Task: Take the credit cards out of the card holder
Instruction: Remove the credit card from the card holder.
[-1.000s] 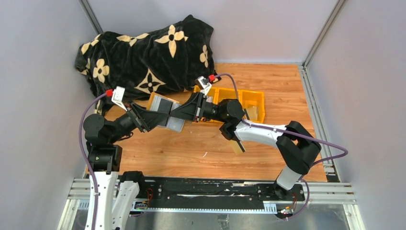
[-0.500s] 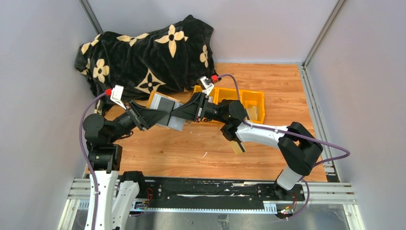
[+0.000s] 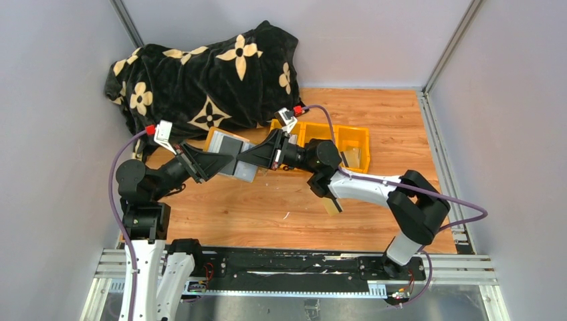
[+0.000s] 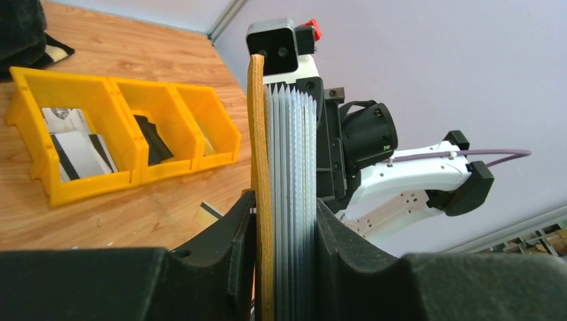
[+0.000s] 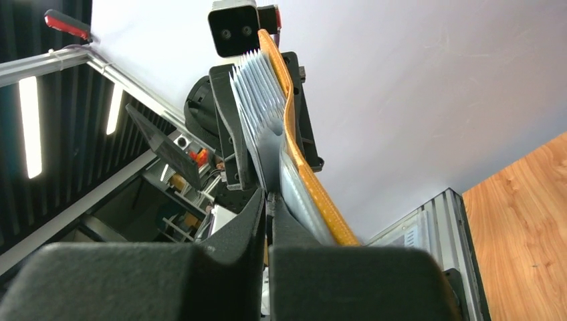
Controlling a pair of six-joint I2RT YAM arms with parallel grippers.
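The card holder (image 3: pixel 235 159), with a mustard-tan cover and grey fanned pockets, is held off the table between both grippers. My left gripper (image 3: pixel 224 162) is shut on its cover and pocket stack (image 4: pixel 284 167). The left wrist view shows the jaws (image 4: pixel 284 207) clamped on both sides of it. My right gripper (image 3: pixel 253 158) is shut on a thin grey leaf at the holder's other end (image 5: pixel 269 200). I cannot tell whether that leaf is a card or a pocket. One tan credit card (image 3: pixel 331 204) with a black stripe lies on the table under the right arm. It also shows in the left wrist view (image 4: pixel 208 214).
A yellow three-compartment bin (image 3: pixel 353 136) stands behind the grippers. In the left wrist view the bin (image 4: pixel 127 175) holds pale cards (image 4: pixel 73 144) in its left compartment and a black item (image 4: pixel 152 138) in its middle one. A black flowered blanket (image 3: pixel 207 77) lies at the back left.
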